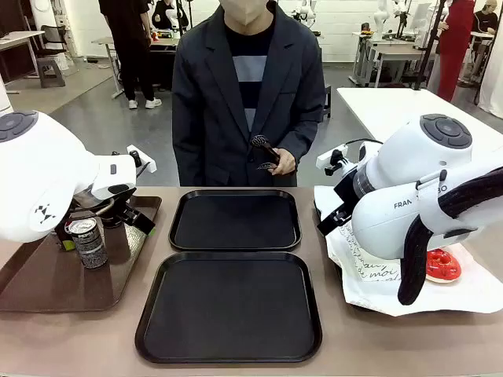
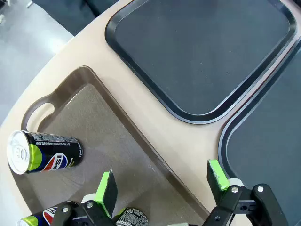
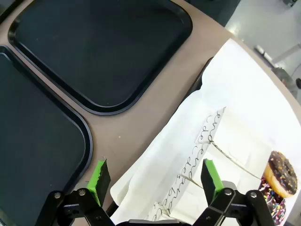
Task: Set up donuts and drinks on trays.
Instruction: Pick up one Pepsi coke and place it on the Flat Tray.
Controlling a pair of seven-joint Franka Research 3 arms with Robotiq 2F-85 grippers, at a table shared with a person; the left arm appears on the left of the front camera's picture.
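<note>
**Left gripper** point(image 2: 161, 183): released, jaws spread wide, nothing between the green pads point(image 2: 106, 187). It hangs low over the brown tray point(image 1: 31, 283) at the table's point(image 1: 354, 345) left, close to that tray's right rim.

**Left arm:** comes in from the left, wrist tipped down over the far half of the brown tray.

**Cans** point(image 2: 44, 151): three show on the brown tray in the left wrist view.
- One, with a silver top and a Pepsi logo, sits left of the pads and well apart from them.
- Two more sit at the base of the left finger. Whether they touch it, I cannot tell.
- In the front view one can point(image 1: 88, 242) stands upright, just near of the gripper.

**Right gripper** point(image 3: 155, 179): released, jaws equally wide, grasping nothing. It hangs over the left edge of the white paper point(image 3: 244, 94) at the table's right.

**Right arm:** comes in from the right, its bulky elbow toward the camera, covering much of the paper.

**Donuts:**
- The chocolate donut point(image 3: 281, 173), with sprinkles, lies on the paper right of the gripper, apart from its pads.
- The red donut point(image 1: 442, 265) lies on the paper at the near right.
- A printed sleeve point(image 3: 207, 141) lies just beyond the pads.

**Trays:** the far tray point(image 1: 236, 224) and the near tray point(image 1: 229, 310) lie edge to edge mid-table, between the two grippers. Neither gripper touches them.

**Person** point(image 1: 244, 86): stands at the far side, with one hand point(image 1: 281, 162) holding a dark object.
</note>
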